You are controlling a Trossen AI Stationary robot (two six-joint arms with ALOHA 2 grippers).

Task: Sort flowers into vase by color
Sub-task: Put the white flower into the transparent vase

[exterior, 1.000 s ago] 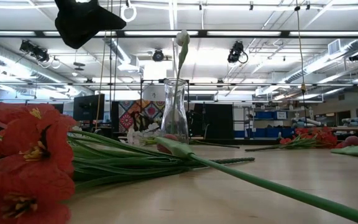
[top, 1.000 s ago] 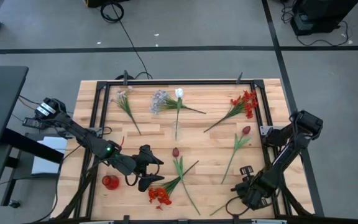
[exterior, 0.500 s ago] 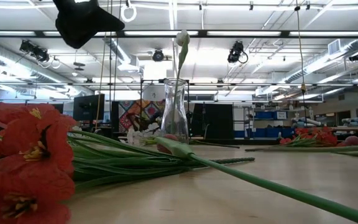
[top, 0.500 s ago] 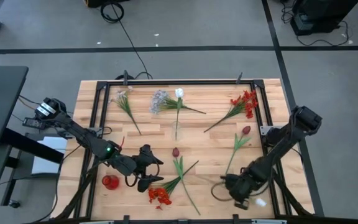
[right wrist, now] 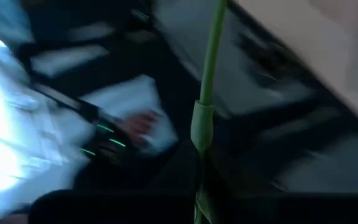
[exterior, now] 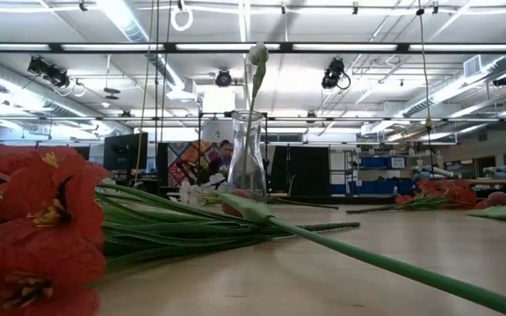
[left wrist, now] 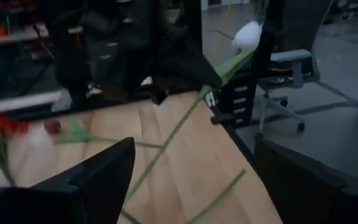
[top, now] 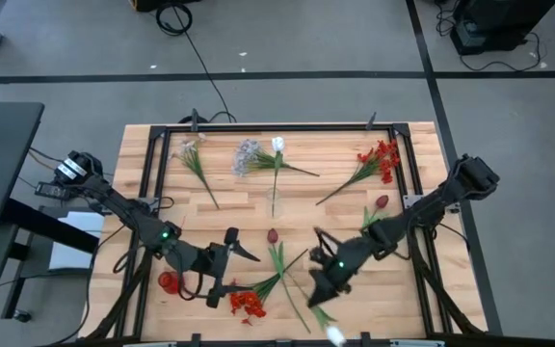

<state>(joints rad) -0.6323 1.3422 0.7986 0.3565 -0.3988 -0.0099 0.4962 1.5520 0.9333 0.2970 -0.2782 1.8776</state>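
Observation:
My right gripper [top: 324, 278] is over the table's near middle, shut on a white tulip [top: 335, 334] whose bloom [left wrist: 248, 35] shows beyond it in the left wrist view. My left gripper [top: 236, 274] stands open left of it, above a bright red cluster [top: 247, 304] and holding nothing. A glass vase [exterior: 247, 158] at the table's centre holds another white tulip [exterior: 257, 54] upright by its stem. A dark red tulip [top: 272, 235], a second one [top: 382, 202], a red cluster [top: 382, 159] and pale sprays [top: 247, 154] lie flat on the wood. My right gripper pinches the white tulip's green stem [left wrist: 209, 88] between its two fingers, a short way below the bloom. The bloom sticks out past the fingers toward the near edge. The long rest of the stem [left wrist: 160, 152] slants down toward the table; whether its end touches, I cannot tell.
A small red round thing [top: 170, 281] stands near the left gripper. A black metal frame [top: 258, 128] runs round the tabletop. Another pale spray [top: 193, 152] lies at the far left. A person shows far behind the vase [exterior: 224, 154].
My right gripper has swung from the near right corner toward the table's left, taking the white tulip with it; the flower has come up off the wood. My left gripper has gone out of the low view's top left.

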